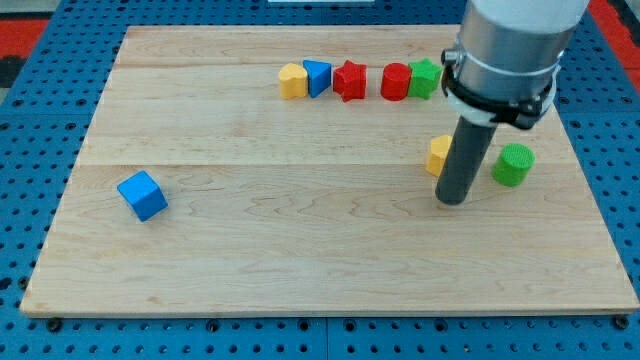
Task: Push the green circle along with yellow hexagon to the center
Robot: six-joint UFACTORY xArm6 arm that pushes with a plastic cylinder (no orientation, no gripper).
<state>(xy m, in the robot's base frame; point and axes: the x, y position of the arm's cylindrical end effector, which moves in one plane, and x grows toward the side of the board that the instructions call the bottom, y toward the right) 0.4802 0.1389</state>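
Note:
The green circle [513,164] sits at the view's right, just right of my rod. The yellow hexagon [438,155] lies just left of the rod and is partly hidden by it. My tip [453,200] rests on the board between the two blocks and slightly below them. It looks close to the hexagon, but I cannot tell if it touches.
A row near the view's top holds a yellow block [292,80], a blue block [317,77], a red star [349,80], a red block [396,81] and a green star [424,78]. A blue cube [142,194] sits at the left. The wooden board [300,250] lies on a blue pegboard.

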